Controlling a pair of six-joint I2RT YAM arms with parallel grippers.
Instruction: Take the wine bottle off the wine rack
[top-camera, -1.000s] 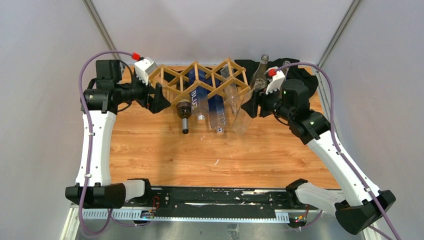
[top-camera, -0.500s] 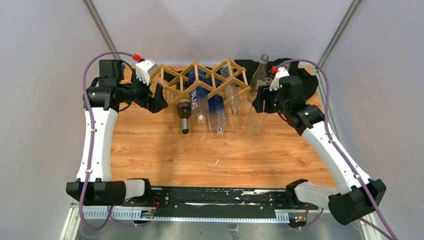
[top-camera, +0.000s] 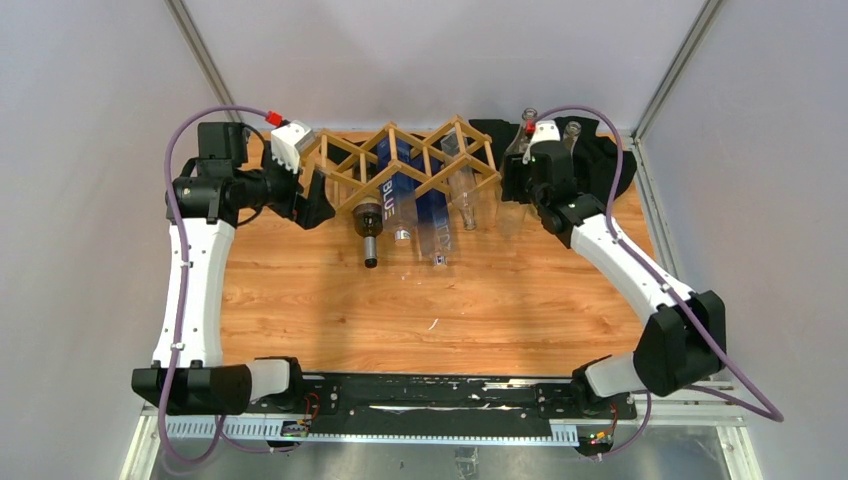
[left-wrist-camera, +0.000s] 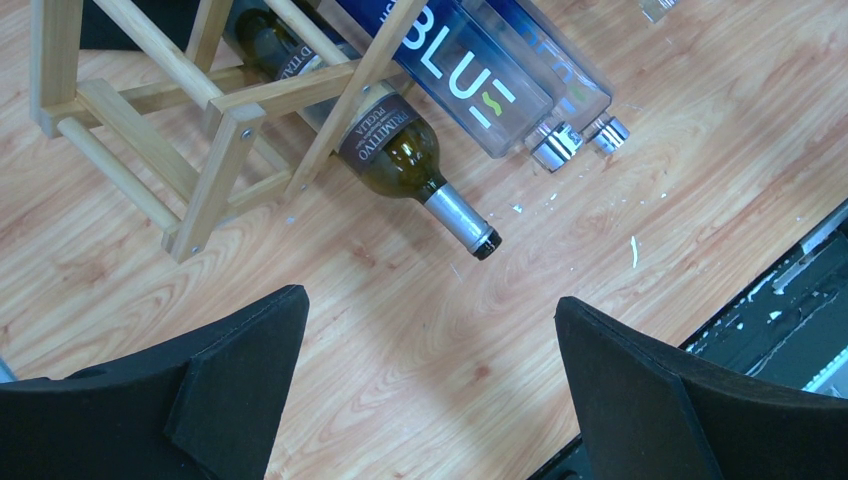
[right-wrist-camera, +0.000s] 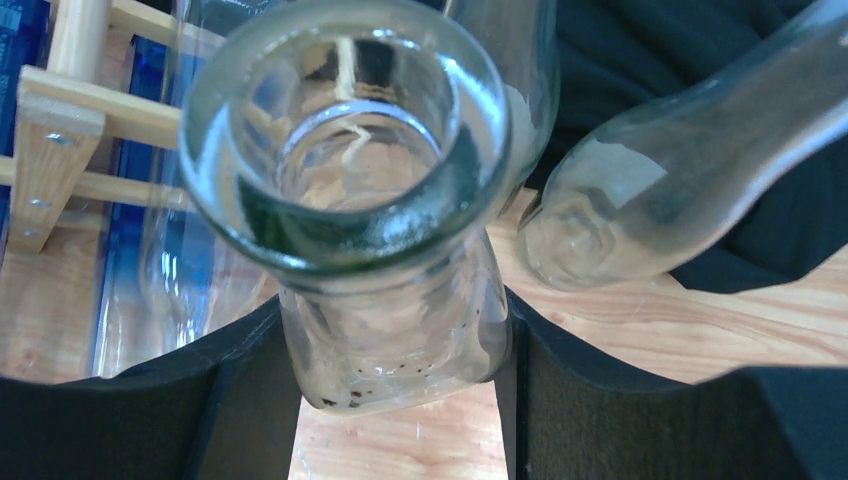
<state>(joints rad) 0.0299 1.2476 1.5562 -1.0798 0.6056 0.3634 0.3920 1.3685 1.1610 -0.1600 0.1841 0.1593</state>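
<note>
Gripping a clear glass bottle (right-wrist-camera: 340, 230) in the right end effector (right-wrist-camera: 390, 395) beside the wine rack (top-camera: 400, 160); holding the left end effector (left-wrist-camera: 430, 310) spread wide over the bench (left-wrist-camera: 420, 400).

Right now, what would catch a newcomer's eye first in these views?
A clear glass bottle fills the right wrist view, its neck clamped between the right fingers. The wooden wine rack stands at the far side of the table, a dark wine bottle and blue bottles poking out its front. The left fingers hang open near its left end.
</note>
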